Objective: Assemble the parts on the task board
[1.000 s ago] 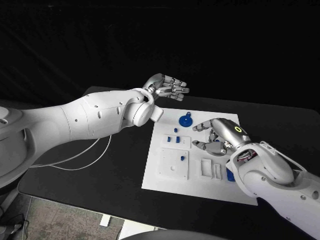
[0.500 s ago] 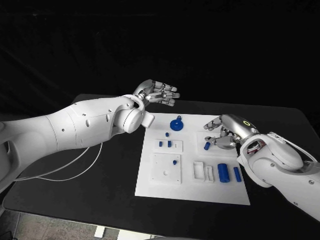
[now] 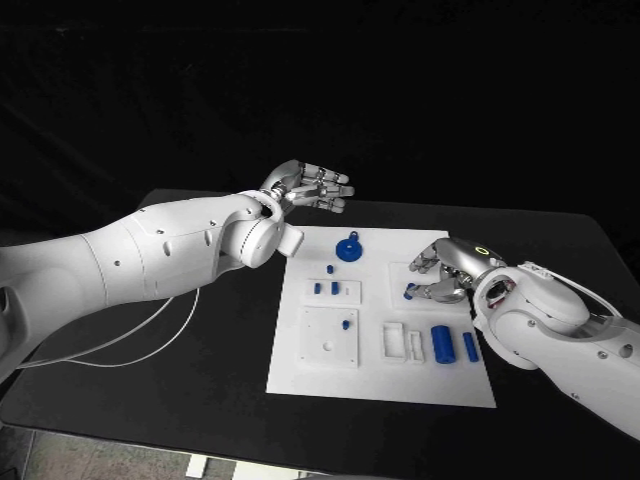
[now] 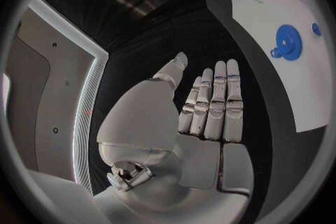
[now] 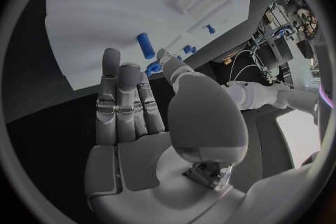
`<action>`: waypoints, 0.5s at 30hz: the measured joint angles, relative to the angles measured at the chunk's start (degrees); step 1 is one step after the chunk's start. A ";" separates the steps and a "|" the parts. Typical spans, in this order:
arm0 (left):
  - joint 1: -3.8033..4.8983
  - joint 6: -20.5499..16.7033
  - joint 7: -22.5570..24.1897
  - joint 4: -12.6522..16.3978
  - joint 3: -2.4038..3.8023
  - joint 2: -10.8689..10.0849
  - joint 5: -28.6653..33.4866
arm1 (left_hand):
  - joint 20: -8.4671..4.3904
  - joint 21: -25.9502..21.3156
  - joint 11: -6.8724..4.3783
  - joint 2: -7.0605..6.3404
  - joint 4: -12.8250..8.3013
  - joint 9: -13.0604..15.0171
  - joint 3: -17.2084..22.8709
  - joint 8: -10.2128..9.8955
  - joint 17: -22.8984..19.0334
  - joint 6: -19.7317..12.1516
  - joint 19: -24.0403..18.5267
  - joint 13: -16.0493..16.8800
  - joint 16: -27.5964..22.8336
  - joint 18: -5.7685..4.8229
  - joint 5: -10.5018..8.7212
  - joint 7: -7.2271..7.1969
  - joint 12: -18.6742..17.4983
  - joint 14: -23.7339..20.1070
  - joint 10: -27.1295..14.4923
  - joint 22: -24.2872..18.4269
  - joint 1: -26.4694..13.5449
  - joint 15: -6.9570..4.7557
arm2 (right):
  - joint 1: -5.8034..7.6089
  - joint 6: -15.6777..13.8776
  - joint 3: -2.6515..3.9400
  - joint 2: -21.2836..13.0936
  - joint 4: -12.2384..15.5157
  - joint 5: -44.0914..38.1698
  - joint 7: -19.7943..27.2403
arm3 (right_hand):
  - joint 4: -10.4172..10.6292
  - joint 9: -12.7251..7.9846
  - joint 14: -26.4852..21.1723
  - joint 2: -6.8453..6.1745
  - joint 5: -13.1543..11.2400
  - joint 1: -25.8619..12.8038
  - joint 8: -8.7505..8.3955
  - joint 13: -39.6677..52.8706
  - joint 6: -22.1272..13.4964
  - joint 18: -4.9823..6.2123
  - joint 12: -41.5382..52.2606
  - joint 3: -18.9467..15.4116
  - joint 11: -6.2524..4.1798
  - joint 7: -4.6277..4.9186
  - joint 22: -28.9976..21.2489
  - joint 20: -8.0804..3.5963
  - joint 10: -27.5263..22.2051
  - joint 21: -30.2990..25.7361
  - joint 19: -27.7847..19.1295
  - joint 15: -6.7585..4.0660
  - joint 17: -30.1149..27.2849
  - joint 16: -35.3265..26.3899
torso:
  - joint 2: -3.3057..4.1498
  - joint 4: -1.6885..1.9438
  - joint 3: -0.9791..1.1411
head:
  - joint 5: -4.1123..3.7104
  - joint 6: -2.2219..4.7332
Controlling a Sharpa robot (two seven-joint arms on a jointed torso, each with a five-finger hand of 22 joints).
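The white task board [image 3: 320,370] lies mid-table. A blue gear [image 3: 349,248] sits at its far edge, with two small blue pegs [image 3: 326,288] below the gear. Two blue cylinders [image 3: 456,344] lie near the right edge. My right hand [image 3: 447,268] hovers over the board's far right part, fingers apart and empty. Its fingertips are close to a short blue part [image 3: 411,292]. The right wrist view has that hand [image 5: 133,117] and the part [image 5: 145,45] just beyond its fingers. My left hand [image 3: 309,187] is raised beyond the board, holding nothing. The left wrist view shows its straight fingers [image 4: 210,106] and the gear [image 4: 287,42].
The black table [image 3: 176,360] extends around the board on all sides. A thin white cable [image 3: 147,325] hangs under my left arm over the table's left part. White raised slots [image 3: 404,342] stand on the board beside the cylinders.
The whole head view has shifted. Over the board, my right hand has moved from the middle towards the far right, uncovering the two cylinders. My left hand stays raised.
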 measured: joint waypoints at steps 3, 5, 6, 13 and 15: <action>0.00 0.08 -0.03 -0.07 0.00 0.00 0.09 | 0.00 0.00 0.00 0.00 0.00 0.00 0.00 0.00 0.00 0.00 0.00 0.00 0.00 0.00 0.00 0.00 0.00 0.00 0.00 0.00 0.00 0.00 | 0.00 0.68 -0.02 0.29 -0.17 -0.20 -0.43 | 0.22 0.00 0.00 0.00 0.00 -0.01 0.00 0.00 0.00 -0.01 0.00 0.27 -0.20 0.00 -0.03 0.00 0.21 0.00 0.00 0.00 0.00 0.00 | 0.00 -0.03 -0.01 | -0.21 0.00; 0.00 0.12 -0.04 -0.14 0.00 0.00 0.14 | 0.00 0.00 0.00 0.00 0.00 0.00 0.00 0.00 0.00 0.00 0.00 0.00 0.00 0.00 0.00 0.00 0.00 0.00 0.00 0.00 0.00 0.00 | 0.00 1.02 -0.04 0.43 -0.18 -0.30 -0.62 | -0.02 0.00 0.00 0.22 0.00 0.21 0.00 0.00 0.00 -0.03 0.00 1.01 -0.29 0.00 -0.06 -0.12 0.91 0.00 0.12 0.00 0.00 0.00 | 0.00 -0.07 0.00 | -0.29 -0.01; 0.00 0.14 -0.04 -0.18 0.00 0.00 0.16 | 0.00 0.00 0.00 0.00 0.00 0.00 0.00 0.00 0.00 0.00 0.00 0.00 0.00 0.00 0.00 0.00 0.00 0.00 0.00 0.00 0.00 0.00 | 0.00 1.18 -0.05 0.50 -0.18 -0.35 -0.69 | -0.12 0.00 0.00 0.22 0.00 0.21 0.00 0.00 0.00 -0.05 0.00 1.36 -0.41 0.00 -0.06 -0.23 1.04 0.00 0.22 0.00 0.00 0.00 | 0.00 -0.08 0.01 | -0.33 -0.02; 0.00 0.26 -0.10 -0.36 0.01 0.05 0.27 | 0.00 0.00 0.00 0.00 0.00 0.00 0.00 0.00 -0.01 0.00 0.00 0.00 0.00 0.00 0.00 0.00 0.00 0.00 0.00 -0.01 0.00 0.00 | 0.00 1.94 -0.13 0.87 -0.35 -0.55 -0.87 | -0.72 0.00 0.02 0.22 0.00 0.21 0.00 0.00 0.13 -0.31 0.00 3.78 -0.89 0.13 0.11 -0.33 3.04 0.00 0.33 -0.42 0.01 -0.01 | -0.04 -0.13 0.03 | -0.42 -0.03; 0.00 0.29 -0.12 -0.38 0.01 0.07 0.28 | 0.00 0.00 0.00 0.00 0.00 0.00 0.00 0.00 -0.01 0.00 0.00 0.00 0.00 0.00 0.00 0.00 0.00 0.00 0.00 -0.01 0.00 0.00 | 0.00 2.07 -0.15 0.97 -0.48 -0.58 -0.87 | -0.91 0.00 0.02 0.22 0.00 0.21 0.00 0.00 0.56 -0.32 0.00 5.25 -1.02 0.57 0.47 -0.36 3.93 0.26 0.30 -0.42 0.01 -0.01 | -0.04 -0.13 0.03 | -0.42 -0.04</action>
